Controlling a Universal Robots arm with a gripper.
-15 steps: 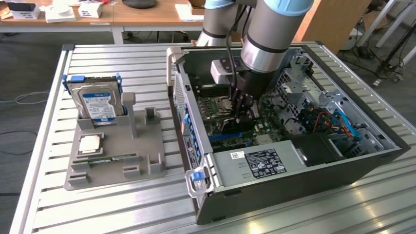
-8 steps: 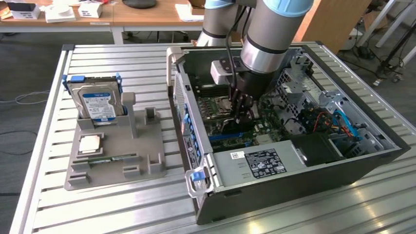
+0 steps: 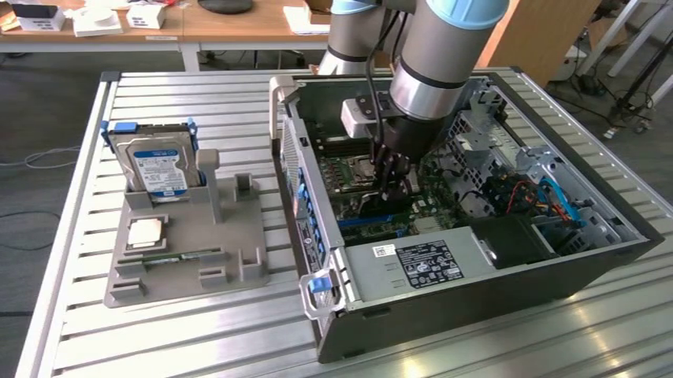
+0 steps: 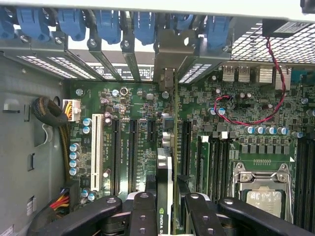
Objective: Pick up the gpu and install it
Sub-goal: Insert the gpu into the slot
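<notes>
The gripper (image 4: 165, 209) is closed on the gpu (image 4: 164, 177), its black fingers (image 4: 140, 211) pinching the card from both faces at the end farthest from the case's rear wall. The card stands on edge, not flat. Its long axis runs straight away from the gripper towards the rear wall, where its silvery bracket (image 4: 167, 61) meets the row of slot openings under the blue clips (image 4: 108, 24). Beneath it lies the green motherboard (image 4: 133, 105). The card's lower edge sits among the long black expansion slots (image 4: 132, 152), parallel to them, with the memory modules (image 4: 216, 162) and the processor socket (image 4: 263, 187) on its other side. Whether the edge connector is pressed fully home cannot be told. The bracket looks lined up with one opening, so the work appears to be at the seating stage.

In the exterior view the arm reaches down into the open computer case (image 3: 474, 291), which rests on the slatted counter (image 3: 210, 331). To the exterior view's left, well apart, a grey holder (image 3: 242, 236) carries the hard drive (image 3: 158, 165)
</notes>
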